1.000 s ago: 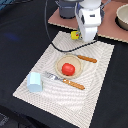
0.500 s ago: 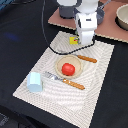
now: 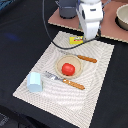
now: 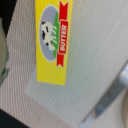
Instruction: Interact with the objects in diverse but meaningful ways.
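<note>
While your gripper (image 3: 90,36) is hanging over the far edge of the placemat (image 3: 100,85), its fingers are hidden behind the white wrist housing, so you cannot tell whether they are spread or pressed together. One flat yellow packet (image 4: 52,40), labelled BUTTER with a cow picture, is lying just under it on the mat's edge; in the exterior view most of it (image 3: 76,40) is showing beside the arm. Nearer the mat's middle, one round beige plate (image 3: 58,64) is carrying one red tomato (image 3: 68,69). One knife (image 3: 81,58) is lying just beyond the plate and one fork (image 3: 65,80) just before it, both wooden-handled. One pale blue cup (image 3: 35,82) is lying on its side toward the exterior view's left, well apart from the plate. You are seeing one round dish (image 3: 122,17) at the exterior view's right edge, on the brown board (image 3: 111,20).
</note>
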### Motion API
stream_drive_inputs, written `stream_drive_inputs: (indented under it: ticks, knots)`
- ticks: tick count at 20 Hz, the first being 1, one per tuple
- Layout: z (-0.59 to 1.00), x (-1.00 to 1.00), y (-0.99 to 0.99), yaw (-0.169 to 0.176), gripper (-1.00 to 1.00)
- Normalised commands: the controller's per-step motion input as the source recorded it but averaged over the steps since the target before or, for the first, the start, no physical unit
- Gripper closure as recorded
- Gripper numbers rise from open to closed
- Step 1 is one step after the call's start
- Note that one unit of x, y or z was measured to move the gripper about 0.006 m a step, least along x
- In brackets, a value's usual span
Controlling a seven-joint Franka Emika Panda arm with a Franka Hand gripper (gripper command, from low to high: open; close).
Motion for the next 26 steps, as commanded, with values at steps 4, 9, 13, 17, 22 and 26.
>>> stream_drive_inputs:
  ticks: [4, 9, 13, 17, 22, 26]
  knots:
    - [0.20, 0.27, -0.74, -0.044, -1.00]
    - [0.21, 0.43, -0.77, -0.040, -1.00]
    - [0.16, 0.38, -0.75, -0.056, -1.00]
    - [0.12, 0.33, -0.65, -0.097, -1.00]
    - [0.04, 0.33, -0.61, -0.117, -1.00]
    - [0.00, 0.32, -0.53, -0.149, -1.00]
